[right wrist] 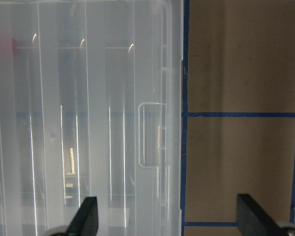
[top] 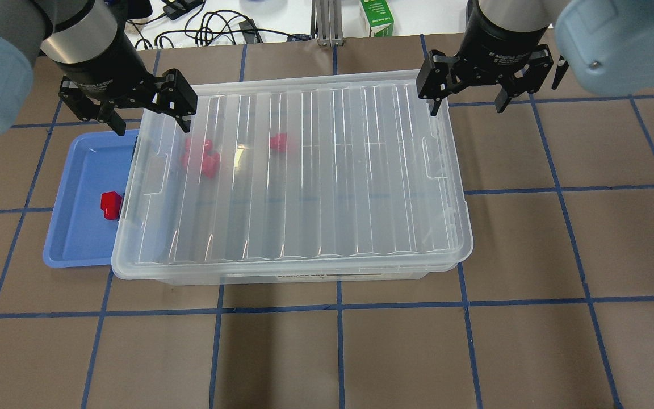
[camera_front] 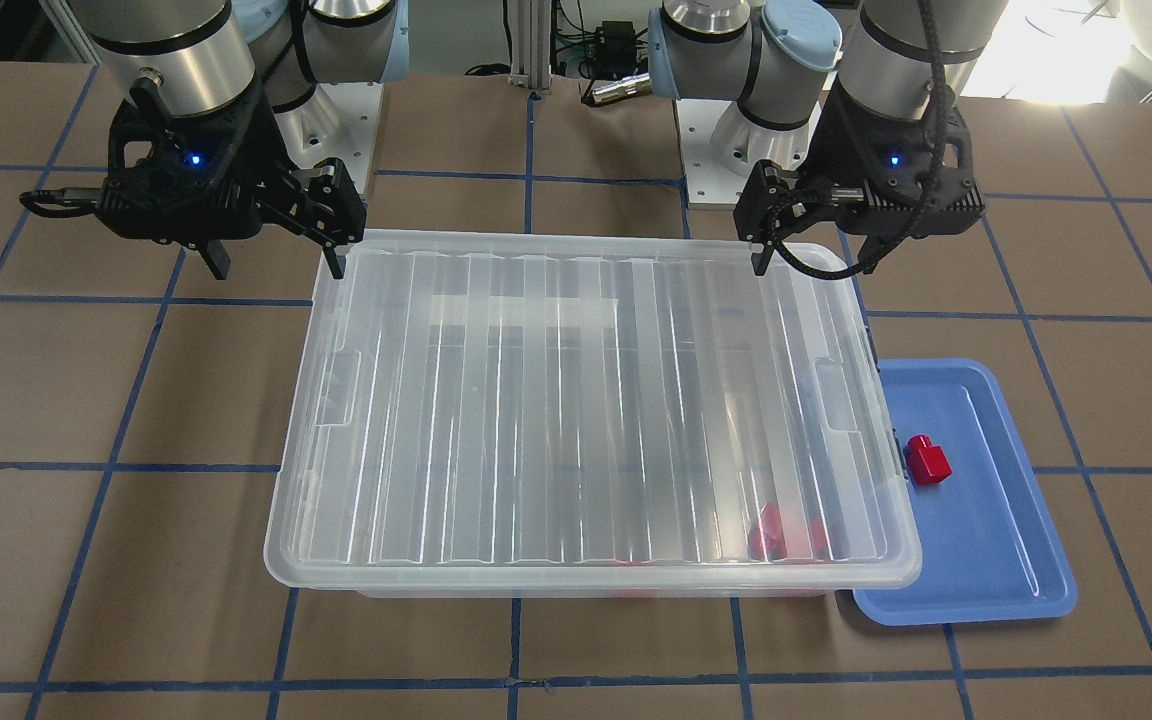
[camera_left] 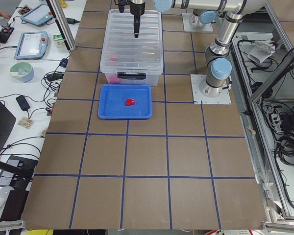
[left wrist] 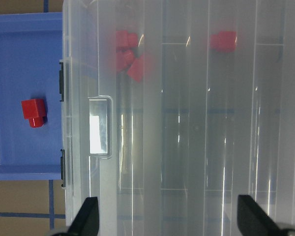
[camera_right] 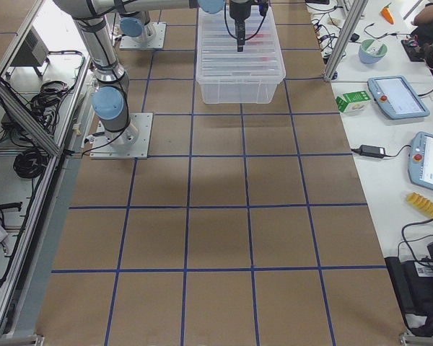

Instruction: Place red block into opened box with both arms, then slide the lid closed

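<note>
From my station I see the lid (top: 304, 170) lying flat on the box (top: 304, 276), its ribs running from the near long side to the far one, and it covers the whole opening as far as I can judge. The red block (camera_front: 929, 460) is outside the box: it sits on the blue tray (camera_front: 986, 530), which lies on the tabletop (top: 338, 352) just beside the box's left short end, and the block rests near the middle of the tray. Through the clear lid I make out blurred red blocks (left wrist: 128, 56) inside the box towards its left end, a small cluster of them, with one more a little further to the right. The left pincer (top: 152, 126) hangs over the left end of the lid with its fingers spread wide and nothing between them; its wrist camera looks down on the lid's left recess and the tray beyond. The right pincer (top: 466, 109) hangs over the right end of the lid, also spread wide and empty, one finger over the lid and the other out over the bare tabletop. Neither pincer seems to touch the lid
</note>
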Tool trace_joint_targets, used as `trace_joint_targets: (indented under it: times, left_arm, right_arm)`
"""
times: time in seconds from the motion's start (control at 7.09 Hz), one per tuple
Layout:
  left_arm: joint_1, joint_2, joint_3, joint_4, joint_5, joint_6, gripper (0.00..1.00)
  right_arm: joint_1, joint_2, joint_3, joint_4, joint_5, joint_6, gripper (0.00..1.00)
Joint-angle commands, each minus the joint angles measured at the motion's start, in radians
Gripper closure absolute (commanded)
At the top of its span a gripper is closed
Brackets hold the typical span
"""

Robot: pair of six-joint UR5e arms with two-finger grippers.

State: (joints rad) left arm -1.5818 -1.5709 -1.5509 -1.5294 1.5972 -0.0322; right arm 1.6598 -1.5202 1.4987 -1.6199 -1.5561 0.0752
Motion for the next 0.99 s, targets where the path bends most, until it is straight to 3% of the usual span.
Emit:
trace_joint_targets:
  times: [0.0, 0.42, 0.85]
  left_arm:
    - [0.002, -0.003, -0.003, 0.0, 0.0, 0.0, 0.0]
    - [0.005, -0.005, -0.002, 0.0, -0.006, 0.006, 0.0]
    - [0.064, -0.026, -0.006, 0.002, -0.013, 0.053, 0.0]
  right_arm:
    - [0.0, 0.0, 0.0, -0.003, -0.001, 0.0, 0.0]
    - [-0.008, 0.017, 0.038, -0.009, 0.004, -0.008, 0.0]
    - [-0.028, 0.087, 0.236, -0.283, -0.001, -0.061, 0.0]
